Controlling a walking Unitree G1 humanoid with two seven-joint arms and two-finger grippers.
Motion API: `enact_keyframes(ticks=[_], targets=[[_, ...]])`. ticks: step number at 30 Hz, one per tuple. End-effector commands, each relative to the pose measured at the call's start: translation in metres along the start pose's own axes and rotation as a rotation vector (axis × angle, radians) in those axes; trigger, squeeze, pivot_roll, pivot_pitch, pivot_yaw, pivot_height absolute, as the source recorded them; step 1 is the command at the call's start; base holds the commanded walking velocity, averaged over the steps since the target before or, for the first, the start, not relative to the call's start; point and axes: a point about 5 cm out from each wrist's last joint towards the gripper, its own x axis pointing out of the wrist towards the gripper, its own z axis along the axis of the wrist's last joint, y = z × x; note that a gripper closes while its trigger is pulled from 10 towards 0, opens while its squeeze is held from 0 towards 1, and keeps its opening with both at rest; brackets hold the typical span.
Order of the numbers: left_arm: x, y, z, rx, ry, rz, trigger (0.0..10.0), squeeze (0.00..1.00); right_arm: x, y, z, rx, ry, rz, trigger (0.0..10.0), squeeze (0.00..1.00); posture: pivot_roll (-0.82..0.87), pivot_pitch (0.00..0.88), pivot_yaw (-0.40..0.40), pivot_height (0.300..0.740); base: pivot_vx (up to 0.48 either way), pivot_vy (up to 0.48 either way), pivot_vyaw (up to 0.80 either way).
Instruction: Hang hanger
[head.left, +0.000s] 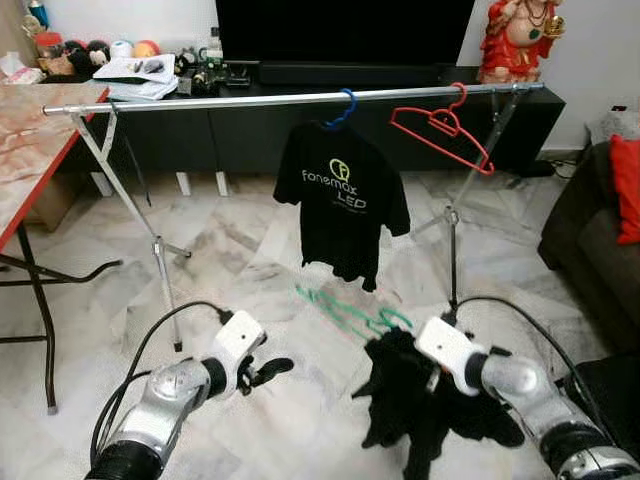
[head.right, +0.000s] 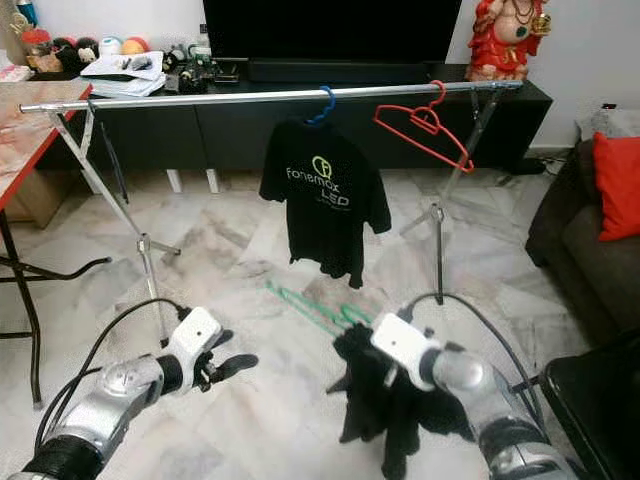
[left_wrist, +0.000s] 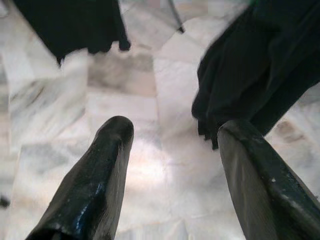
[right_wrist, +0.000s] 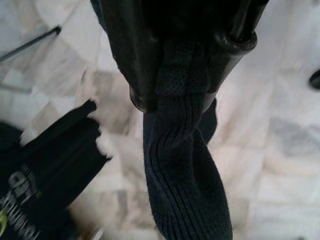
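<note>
A silver rail (head.left: 250, 100) runs across the room on two stands. A black T-shirt (head.left: 340, 200) hangs from it on a blue hanger (head.left: 343, 108). An empty red hanger (head.left: 445, 128) hangs tilted further right. A green hanger (head.left: 350, 312) sticks out of a dark garment below the T-shirt. Low on the right, my right gripper (right_wrist: 180, 95) is shut on the ribbed edge of this dark garment (head.left: 410, 420), which droops from it toward the floor. Low on the left, my left gripper (head.left: 265, 372) is open and holds nothing, its fingers (left_wrist: 100, 165) pointing at the garment.
A red-edged folding table (head.left: 30, 150) stands at the left. A dark TV cabinet (head.left: 250, 130) with clutter on top runs behind the rail. A dark sofa (head.left: 590, 250) with a red cushion (head.left: 626, 190) is at the right. The rack's legs (head.left: 165, 270) spread over the floor.
</note>
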Motion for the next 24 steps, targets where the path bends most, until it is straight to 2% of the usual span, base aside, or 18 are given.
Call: enact_keyframes(ticks=[1,2,4,8,9,15,21,24], targets=[[0.002,-0.004,-0.006,0.007,0.016,-0.003,10.0,0.00,0.001,-0.014,0.020,-0.008,-0.070,-0.054,0.0,0.00,-0.02,0.088,-0.024,0.740,0.000,0.000,0.00],[0.002,-0.004,-0.006,0.007,0.016,-0.003,10.0,0.00,0.001,-0.014,0.020,-0.008,-0.070,-0.054,0.0,0.00,-0.02,0.088,-0.024,0.740,0.000,0.000,0.00],[0.007,-0.015,-0.013,0.079,0.047,-0.037,10.0,0.00,0.000,-0.020,0.040,-0.025,-0.138,-0.060,0.0,0.00,-0.02,0.088,-0.025,0.740,0.000,0.000,0.00],[0.010,-0.019,-0.015,0.089,0.045,-0.041,10.0,0.00,-0.001,-0.021,0.050,-0.041,-0.175,-0.051,0.0,0.00,-0.03,0.089,-0.028,0.740,0.000,0.000,0.00],[0.014,-0.023,-0.014,0.114,0.039,-0.037,10.0,0.00,-0.003,-0.020,0.061,-0.054,-0.214,-0.036,0.0,0.00,-0.04,0.087,-0.032,0.740,0.000,0.000,0.00],[0.024,-0.036,-0.014,0.189,0.034,-0.058,10.0,0.00,-0.011,-0.006,0.092,-0.108,-0.296,0.020,0.0,0.00,-0.05,0.083,-0.034,0.740,0.000,0.000,0.00],[0.028,-0.037,-0.013,0.207,0.036,-0.025,10.0,0.00,-0.017,0.005,0.108,-0.130,-0.335,0.049,0.0,0.00,-0.05,0.078,-0.033,0.740,0.000,0.000,0.00],[0.030,-0.041,-0.016,0.245,0.058,-0.033,10.0,0.00,-0.022,0.008,0.116,-0.133,-0.350,0.046,0.0,0.00,-0.06,0.074,-0.033,0.740,0.000,0.000,0.00]])
